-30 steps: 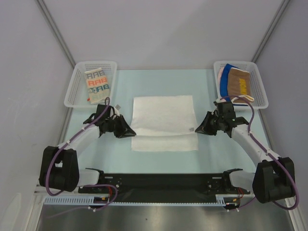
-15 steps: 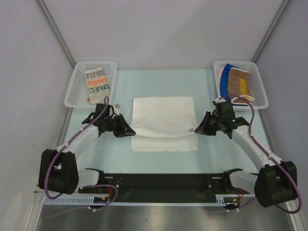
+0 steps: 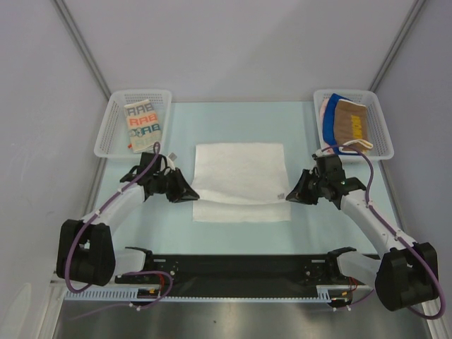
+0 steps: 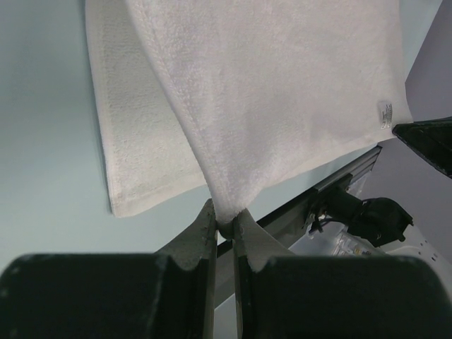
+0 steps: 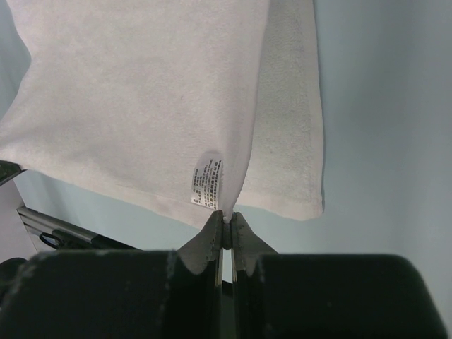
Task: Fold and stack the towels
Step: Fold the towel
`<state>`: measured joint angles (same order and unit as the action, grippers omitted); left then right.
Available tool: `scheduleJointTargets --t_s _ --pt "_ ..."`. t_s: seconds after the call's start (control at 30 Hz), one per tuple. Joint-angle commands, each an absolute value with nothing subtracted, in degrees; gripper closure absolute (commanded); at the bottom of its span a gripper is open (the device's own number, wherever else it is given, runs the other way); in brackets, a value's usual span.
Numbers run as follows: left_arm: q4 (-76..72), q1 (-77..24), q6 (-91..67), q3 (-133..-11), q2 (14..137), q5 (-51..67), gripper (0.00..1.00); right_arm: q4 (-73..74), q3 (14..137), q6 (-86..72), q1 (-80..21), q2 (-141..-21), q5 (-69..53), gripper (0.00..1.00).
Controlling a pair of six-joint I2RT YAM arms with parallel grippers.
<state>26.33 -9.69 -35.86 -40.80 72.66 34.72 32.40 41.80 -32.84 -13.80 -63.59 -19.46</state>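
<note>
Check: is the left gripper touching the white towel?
Touching. The left wrist view shows the left gripper shut on a corner of the white towel, cloth pinched in its jaws.

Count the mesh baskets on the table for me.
2. The left basket sits at the far left corner with a lettered towel inside; the right basket sits at the far right corner holding a towel pile. None appears hidden.

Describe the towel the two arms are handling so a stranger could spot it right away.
On the pale blue table, between the two white baskets at its far corners, lies a plain white towel, partly folded. The left gripper and right gripper each pinch a corner of its top layer. Unlike the lettered towel and coloured towels in the baskets, it is bare white with one small label.
</note>
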Motion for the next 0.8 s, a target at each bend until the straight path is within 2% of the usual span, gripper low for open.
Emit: scheduleJointTargets --t_s 0.0,0.5,0.77 --pt "27.16 -9.93 -34.45 -40.17 70.49 35.77 1.00 32.61 41.31 -33.05 -13.98 -62.23 -18.81 1.00" --pt "26.19 -9.93 -34.54 -35.69 71.19 36.04 0.99 29.18 35.60 -34.28 -15.47 -62.67 -19.16 1.00" --pt "23.56 -10.02 -34.72 -33.14 74.18 36.04 0.95 25.05 31.91 -34.72 -16.17 -66.00 -18.90 1.00"
